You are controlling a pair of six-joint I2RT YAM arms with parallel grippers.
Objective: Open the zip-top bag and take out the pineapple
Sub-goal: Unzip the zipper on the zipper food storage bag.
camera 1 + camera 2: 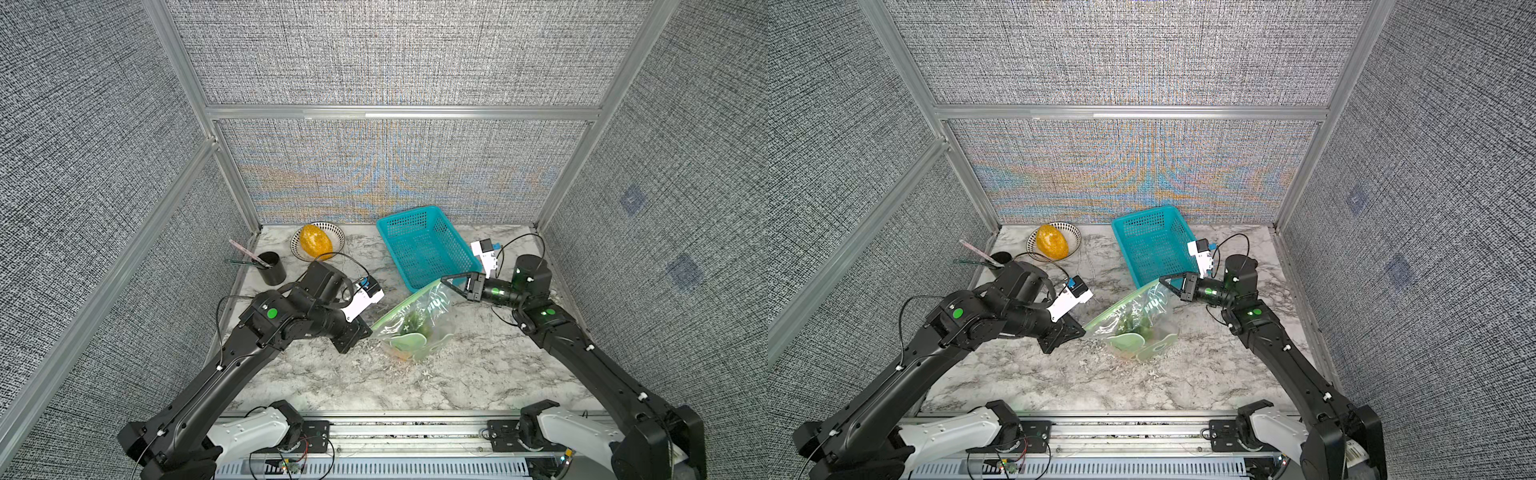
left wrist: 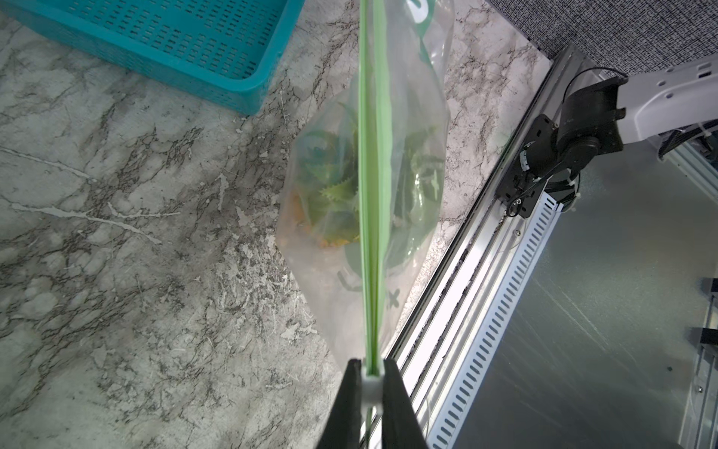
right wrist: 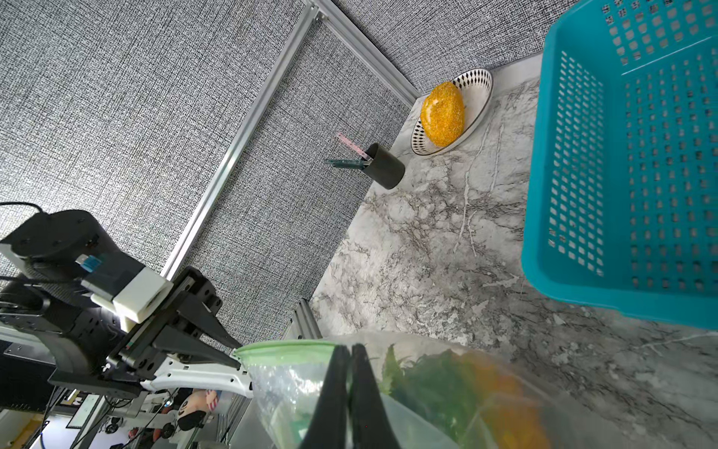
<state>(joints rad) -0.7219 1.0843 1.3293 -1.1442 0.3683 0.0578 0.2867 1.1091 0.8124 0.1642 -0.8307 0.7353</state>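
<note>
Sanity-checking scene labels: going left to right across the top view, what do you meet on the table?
Order: black pen cup → patterned bowl holding the orange oval fruit → left gripper → zip-top bag. The teal basket and right gripper overlap the bag's span, so they're left out.

The clear zip-top bag (image 1: 432, 316) hangs above mid-table (image 1: 332, 374) between my two grippers, its pale green zip strip (image 2: 371, 194) pulled straight and closed. The pineapple (image 2: 334, 210) lies inside, leafy crown toward the zip.
</note>
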